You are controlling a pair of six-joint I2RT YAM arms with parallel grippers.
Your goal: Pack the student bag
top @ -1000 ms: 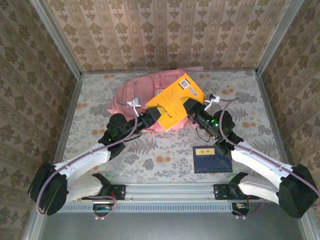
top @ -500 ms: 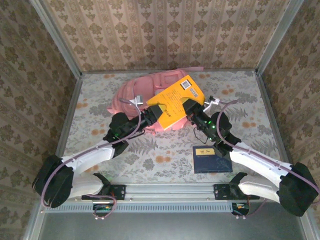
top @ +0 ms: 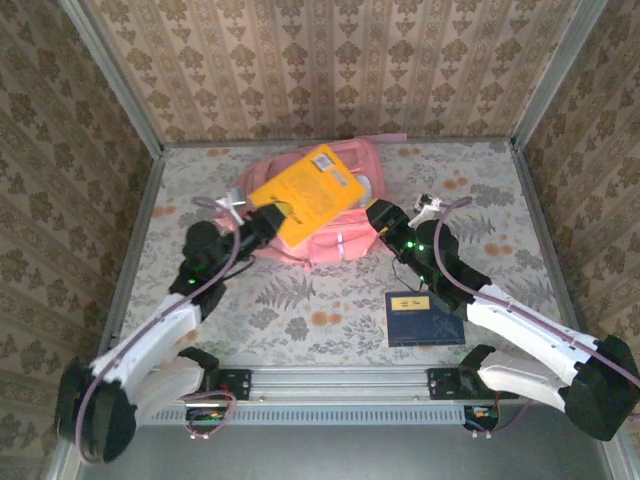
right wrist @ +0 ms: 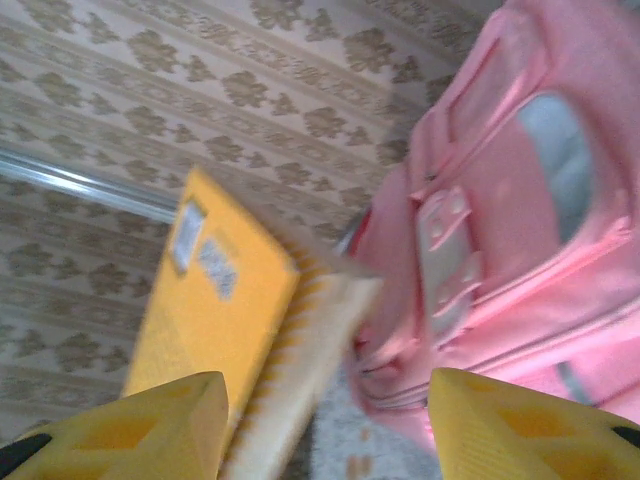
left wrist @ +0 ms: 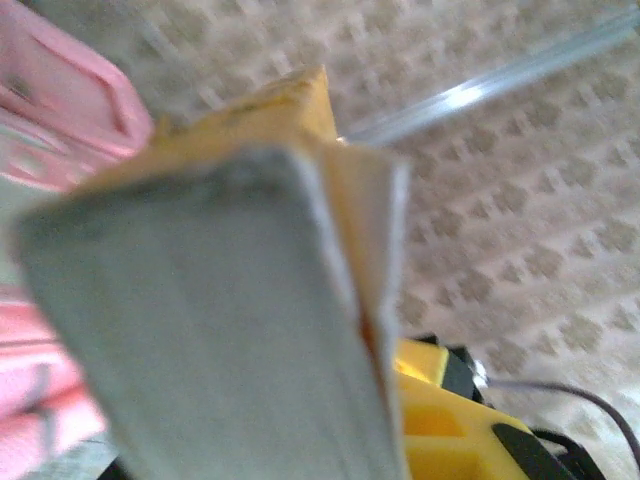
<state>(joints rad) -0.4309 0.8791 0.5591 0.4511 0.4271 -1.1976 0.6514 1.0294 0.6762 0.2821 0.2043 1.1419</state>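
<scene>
The student bag (top: pixel 340 225) is a pink backpack lying at the back middle of the table. A thick yellow book (top: pixel 305 190) is held tilted in the air over its top left. My left gripper (top: pixel 268 218) is shut on the book's near left corner. In the left wrist view the book's pale page edge (left wrist: pixel 200 330) is close up, one yellow finger (left wrist: pixel 450 420) shows beside it, and the bag (left wrist: pixel 60 110) lies at the left. My right gripper (top: pixel 377 213) is open at the bag's right edge. In the right wrist view its fingers (right wrist: pixel 170 425) stand apart, with the book (right wrist: pixel 215 290) left and the bag (right wrist: pixel 500 220) right.
A dark blue book (top: pixel 425 318) with a yellow label lies flat on the table near the right arm. Patterned walls with metal rails (top: pixel 130 110) close in the table on three sides.
My right gripper has opened and let go of the yellow book. The left arm has swung the book left and back over the bag, closing on it.
</scene>
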